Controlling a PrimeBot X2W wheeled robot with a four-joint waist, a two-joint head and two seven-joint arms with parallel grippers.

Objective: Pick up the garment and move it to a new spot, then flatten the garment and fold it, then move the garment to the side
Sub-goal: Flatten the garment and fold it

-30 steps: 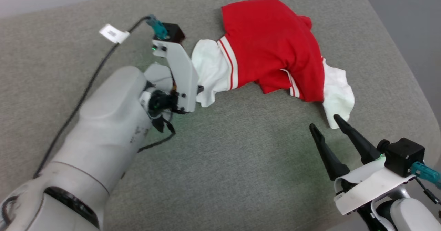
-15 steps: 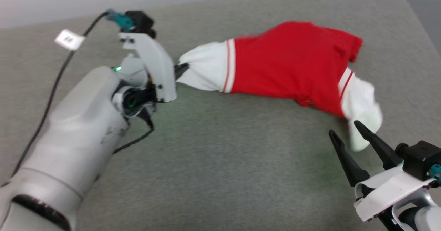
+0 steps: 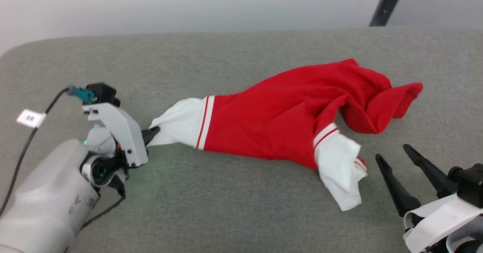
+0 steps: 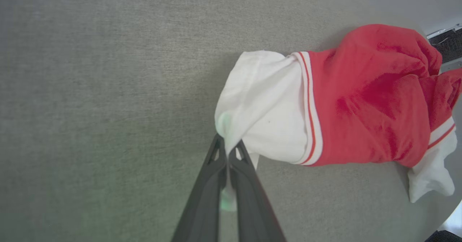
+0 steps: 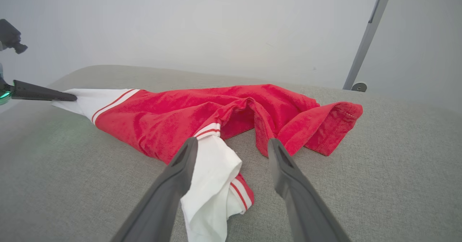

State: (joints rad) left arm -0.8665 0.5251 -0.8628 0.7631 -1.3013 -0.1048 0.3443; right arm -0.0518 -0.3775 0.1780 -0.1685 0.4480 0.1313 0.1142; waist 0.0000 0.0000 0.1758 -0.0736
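On the grey padded surface the garment lies with its long axis running left to right before the robot, one white sleeve pointing left. The left gripper is clenched on that sleeve's tip. The right gripper, jaws spread and empty, hovers just beside the garment's other white sleeve, nearer that end.

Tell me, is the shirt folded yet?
Not folded: the garment lies crumpled, one white sleeve pinched in the left end effector.

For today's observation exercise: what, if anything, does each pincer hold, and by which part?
Left pincer holds the garment by one white sleeve, at its end; right pincer open, empty.
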